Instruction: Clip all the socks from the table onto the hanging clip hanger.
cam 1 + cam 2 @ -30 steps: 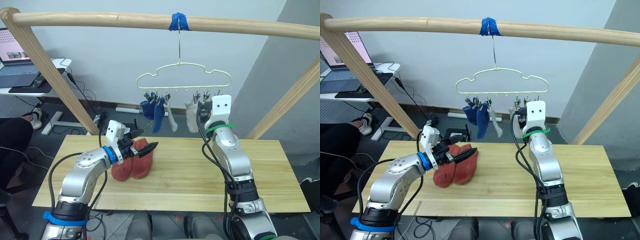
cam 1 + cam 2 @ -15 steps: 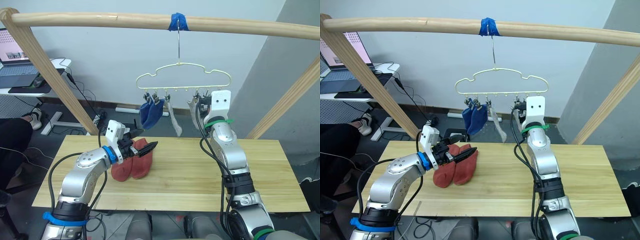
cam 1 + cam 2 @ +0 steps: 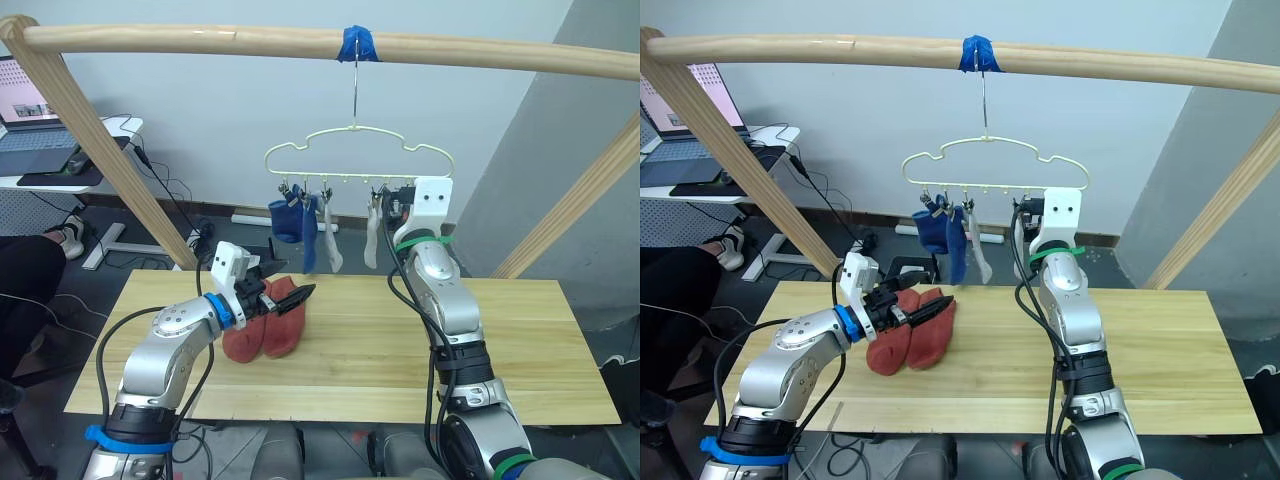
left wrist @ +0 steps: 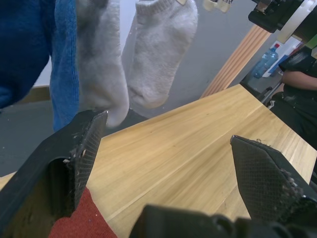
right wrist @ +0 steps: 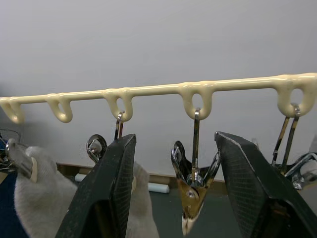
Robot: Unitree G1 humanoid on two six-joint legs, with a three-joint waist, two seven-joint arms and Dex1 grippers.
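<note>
While the two rust-red knit ankle socks lie side by side on the light yellowish wood-plank table, toward its 9 o'clock side, the left gripper hovers above their far ends. Its two black fingers stand spread apart, grasping nothing; in the left wrist view a corner of red knit sits under the near finger. Judgement: placed so, the arm is staged for a pickup and waits on the other arm.

Centre, hanging from the long thin hook at a blue tape wrap on the round pale wooden pole: the thin pale yellow wire clip hanger with cloud-shaped outline. From the head view, two blue socks hang at the hanger's 7 o'clock, two light grey socks at about 6 o'clock, each pinched by a small metal clip. Four of six hung, by this count.

Right: the right gripper is raised to the hanger's 4 o'clock end, its fingers open and holding nothing. In the right wrist view the jaws stand either side of a bare chrome clip hanging under the bottom bar. Judgement: it is lined up there to squeeze that clip open, or steady the hanger, for a red sock. Hanger hangs free and appears skewed; could swing when touched.
</note>
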